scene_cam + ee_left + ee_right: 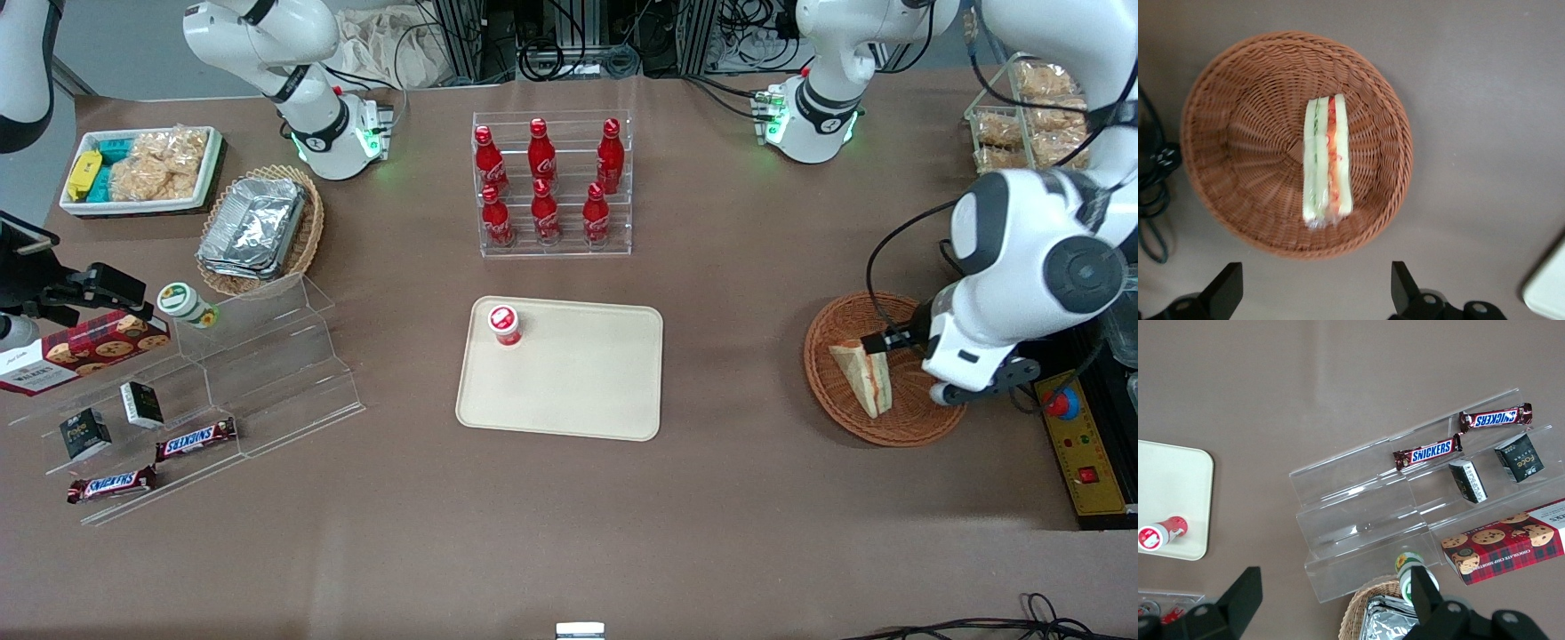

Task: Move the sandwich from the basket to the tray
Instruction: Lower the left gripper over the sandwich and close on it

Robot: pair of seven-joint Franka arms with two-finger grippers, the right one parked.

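Brown tabletop (756, 356) stretched bare around the tray (578, 391), which we took as our landmark: a beige rectangle with a low rim, lying flat nearer the front camera than the clear rack of red bottles (551, 182). On the tray, close to the corner nearest that rack and toward the parked arm's end, stood a small red-capped cup (505, 324); the remainder of its surface showed plain beige. Toward the working arm's end from the tray, well apart from it across open brown table, sat the basket (853, 418), round and reddish-brown, its rim close to the yellow control box (1085, 453) at the table's edge. We saw the sandwich (1327, 160) lying inside the basket, cut edge up with its red and green filling showing, one end near the basket's wall and woven floor left open on both long sides of it. The gripper (1317, 293) hung above the basket, fingers (1226, 288) spread wide and holding nothing, clear of both basket and sandwich. In the wrist view we caught one pale corner of the tray past a strip of bare table.
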